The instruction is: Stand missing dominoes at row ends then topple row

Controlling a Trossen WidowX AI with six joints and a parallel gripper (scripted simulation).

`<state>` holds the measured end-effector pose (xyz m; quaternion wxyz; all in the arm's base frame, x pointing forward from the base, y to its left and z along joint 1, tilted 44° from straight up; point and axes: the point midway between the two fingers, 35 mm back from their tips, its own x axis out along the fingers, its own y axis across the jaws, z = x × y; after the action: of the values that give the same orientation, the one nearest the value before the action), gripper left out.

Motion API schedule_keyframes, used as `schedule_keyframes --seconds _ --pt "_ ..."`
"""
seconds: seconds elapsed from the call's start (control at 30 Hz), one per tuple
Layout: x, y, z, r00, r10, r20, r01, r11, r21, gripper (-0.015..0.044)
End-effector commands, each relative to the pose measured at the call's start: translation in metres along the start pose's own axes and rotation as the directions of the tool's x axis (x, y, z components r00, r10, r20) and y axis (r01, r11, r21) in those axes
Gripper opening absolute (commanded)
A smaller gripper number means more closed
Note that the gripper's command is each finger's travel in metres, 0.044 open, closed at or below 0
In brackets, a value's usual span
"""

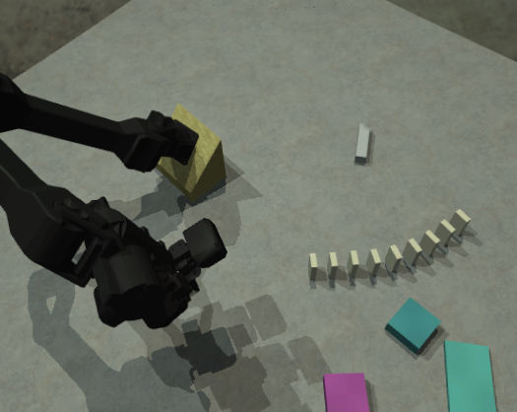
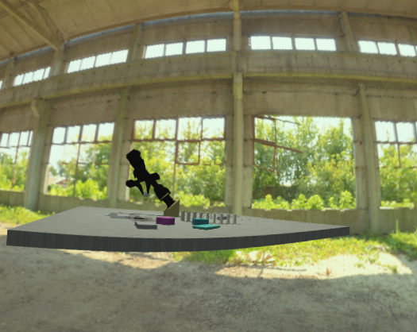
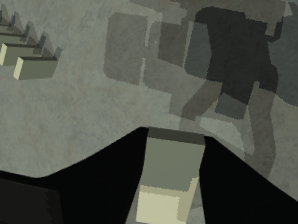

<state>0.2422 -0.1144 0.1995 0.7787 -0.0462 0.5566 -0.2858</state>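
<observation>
Several cream dominoes (image 1: 374, 262) (image 2: 183, 216) (image 3: 37, 69) stand upright in an evenly spaced, curved row right of centre in the top view. My gripper (image 3: 174, 140) is shut on a cream domino (image 3: 172, 165), one finger on each side of it. In the exterior view the gripper is high above the table, left of the row. The arm hides the held domino in the top view. A light grey-white bar (image 1: 362, 143) lies on its side behind the row, apart from it.
A yellow wedge block (image 1: 208, 165) (image 2: 171, 210) stands under the arm's base. In front of the row are a teal block (image 1: 414, 322) (image 2: 200, 221), a flat teal slab (image 1: 469, 375) (image 2: 206, 226) and a magenta block (image 1: 346, 393) (image 2: 165, 220). The exterior view also shows a grey slab (image 2: 146, 225).
</observation>
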Motion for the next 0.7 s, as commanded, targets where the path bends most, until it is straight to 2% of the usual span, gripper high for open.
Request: schedule_keyframes --seconds 0.0,0.67 --pt "0.005 0.001 -0.001 0.998 0.044 0.042 -0.045 0.999 0.009 0.0107" --pt "0.017 -0.002 0.004 0.912 0.183 0.368 -0.194 0.981 -0.009 0.0107"
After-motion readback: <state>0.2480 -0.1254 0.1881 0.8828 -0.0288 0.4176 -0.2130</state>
